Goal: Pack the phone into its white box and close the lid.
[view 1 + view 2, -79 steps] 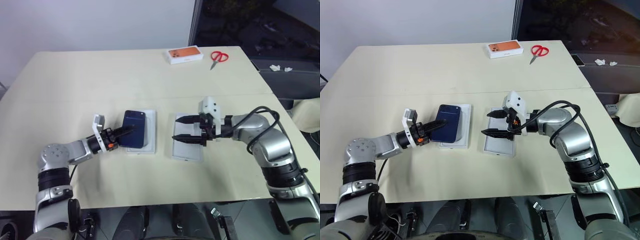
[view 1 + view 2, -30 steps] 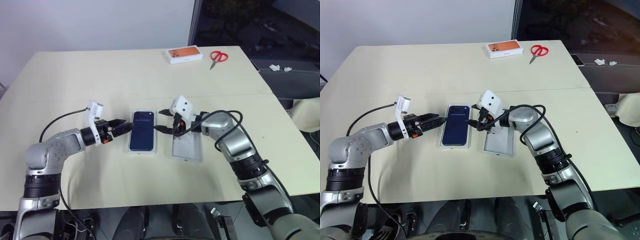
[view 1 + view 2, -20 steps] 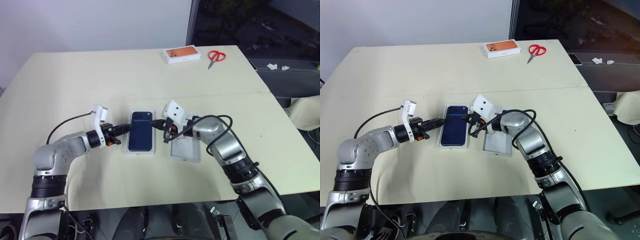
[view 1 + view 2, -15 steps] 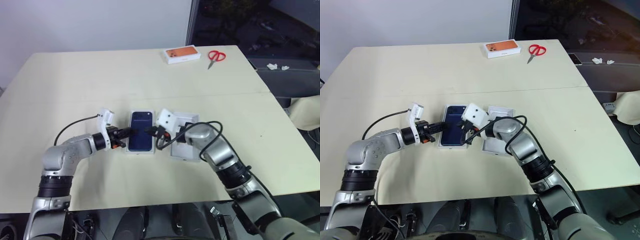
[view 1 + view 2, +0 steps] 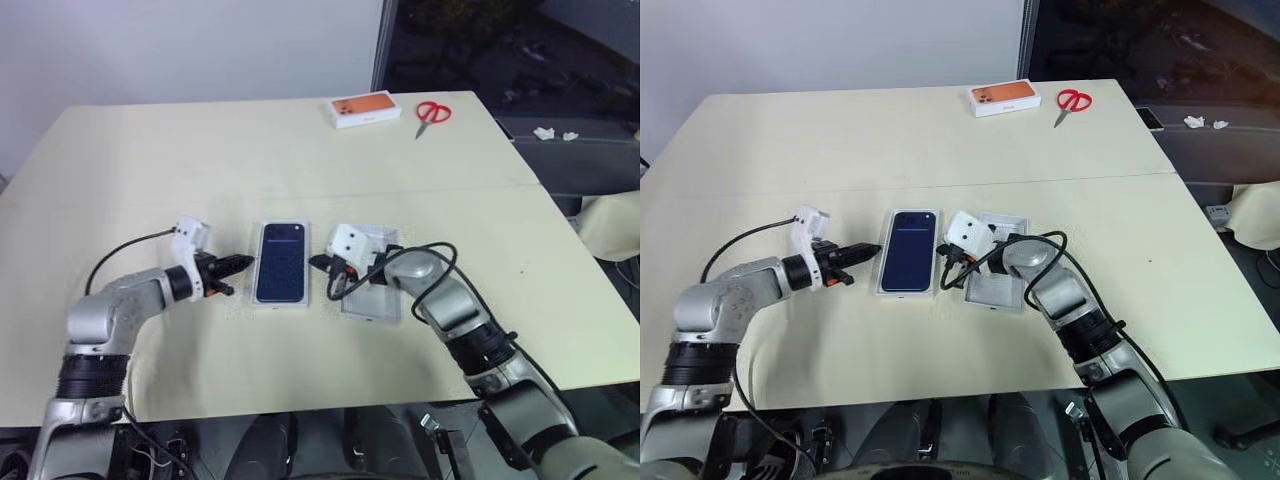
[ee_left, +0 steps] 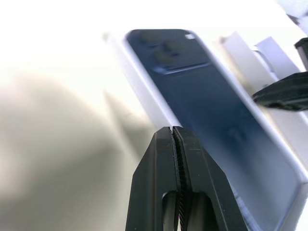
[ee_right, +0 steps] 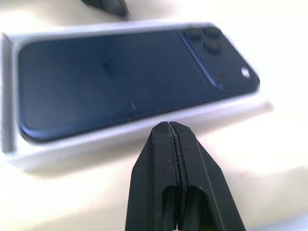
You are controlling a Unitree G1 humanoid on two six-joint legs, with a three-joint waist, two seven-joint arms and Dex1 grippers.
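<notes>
We see the phone [image 5: 909, 263] lying in the white box [image 5: 881, 288] | left gripper [image 5: 249, 260] closed, empty | right gripper [image 5: 939, 259] closed, empty | lid [image 5: 1002, 290] beside.

Head stereo overhead; wrist close-ups.

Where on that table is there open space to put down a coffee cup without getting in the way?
The broad stretch between the orange box and scissors at the far edge and the phone in the middle is bare, as is the table's far left. The middle is crowded: the phone in its white box, the lid beside it, and both shut grippers flanking it.
</notes>
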